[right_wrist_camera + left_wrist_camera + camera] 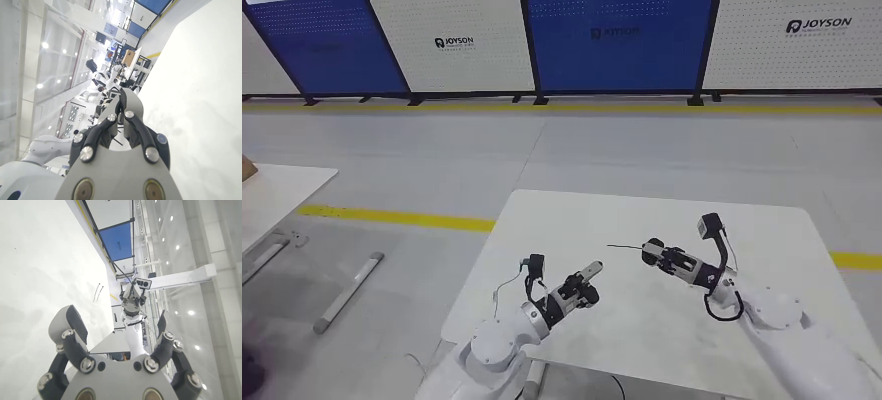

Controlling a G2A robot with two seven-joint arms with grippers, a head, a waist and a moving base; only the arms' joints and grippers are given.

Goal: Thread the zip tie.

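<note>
The right gripper [647,248] pinches a thin black plastic zip tie [624,246] between its fingers over the white desk [572,222], with the tail pointing toward 9 o'clock. At its 8 o'clock, the left gripper [592,280] has its fingers spread.

Far wall panels carry the print. White panel left of centre [454,42] has a dark logo with a word beside it. White panel at far right [818,24] has the same kind of logo and word, larger. Blue panel between them [614,32] has a faint dark logo. Left wrist view: blue partition [117,244] has a small dark logo, lettering too small to read. Right wrist view: white partition [142,18] has a small dark logo, and cardboard box [129,54] in the room behind has a dark mark, both unreadable. Yellow floor line [392,216] crosses the floor on the left.
</note>
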